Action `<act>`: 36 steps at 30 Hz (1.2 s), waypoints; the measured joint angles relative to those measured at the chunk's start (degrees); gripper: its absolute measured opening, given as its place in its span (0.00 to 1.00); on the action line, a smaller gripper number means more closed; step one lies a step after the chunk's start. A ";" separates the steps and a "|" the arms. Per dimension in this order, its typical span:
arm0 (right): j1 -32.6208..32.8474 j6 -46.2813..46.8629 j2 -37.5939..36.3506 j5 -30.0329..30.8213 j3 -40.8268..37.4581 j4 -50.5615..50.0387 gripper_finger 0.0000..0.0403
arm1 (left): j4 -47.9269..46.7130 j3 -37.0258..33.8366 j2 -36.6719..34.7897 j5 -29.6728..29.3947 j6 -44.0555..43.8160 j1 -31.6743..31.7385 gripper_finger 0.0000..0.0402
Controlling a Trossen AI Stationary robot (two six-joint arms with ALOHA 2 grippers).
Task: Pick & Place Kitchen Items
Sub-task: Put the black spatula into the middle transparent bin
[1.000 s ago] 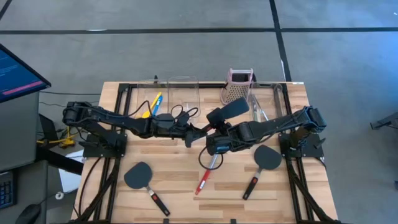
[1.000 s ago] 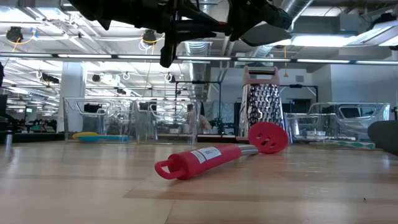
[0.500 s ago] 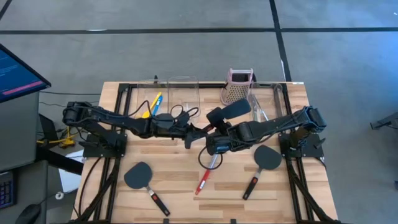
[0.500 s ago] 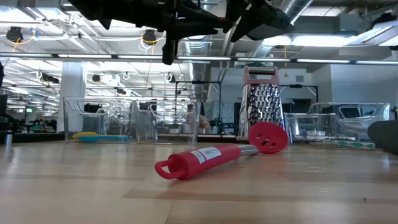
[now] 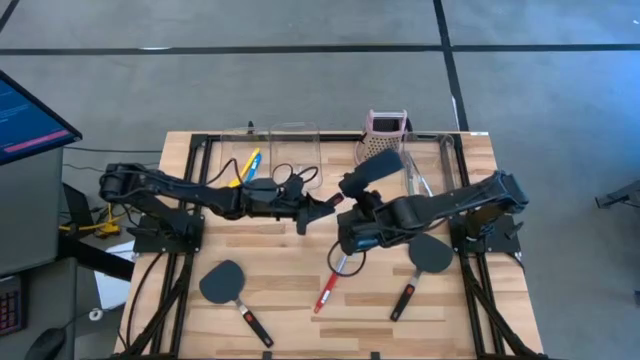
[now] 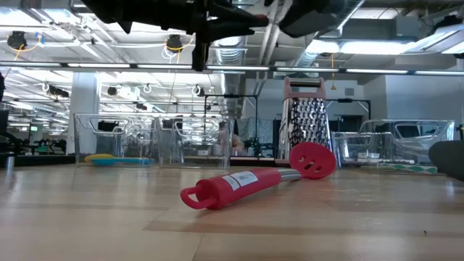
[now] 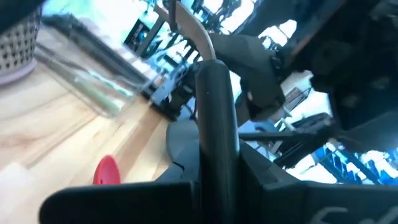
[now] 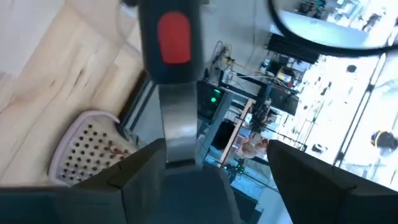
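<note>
A black spatula (image 5: 372,168) with a black-red handle hangs in the air over the table's middle. My left gripper (image 5: 322,206) reaches in from the left and is shut on its handle. My right gripper (image 5: 348,222) comes from the right and is open, with its fingers (image 8: 140,171) on either side of the spatula's metal neck (image 8: 177,124). On the table lie a red spoon (image 5: 333,277) and two more black spatulas (image 5: 226,285) (image 5: 428,256). My left gripper pinches the spatula's black handle (image 7: 215,118) between its two fingers, coming about level from the table's left. The spatula is lifted clear. It runs on from the fingers toward the far right, with its blade (image 5: 378,163) highest.
Clear bins (image 5: 293,150) line the far edge. The left bin holds yellow and blue spoons (image 5: 245,166) and the right bin holds silver tongs (image 5: 416,176). A pink-topped grater (image 5: 383,140) stands between the bins. The red spoon (image 6: 246,180) lies under the grippers.
My right gripper has opened and let go of the spatula, and has risen slightly. The spatula stays with my left gripper. Its blade still points up and toward the far right.
</note>
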 joint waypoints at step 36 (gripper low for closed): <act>12.67 62.31 -32.78 -13.24 -19.90 23.14 0.01 | 3.36 -1.07 -13.96 -1.79 16.00 4.17 0.06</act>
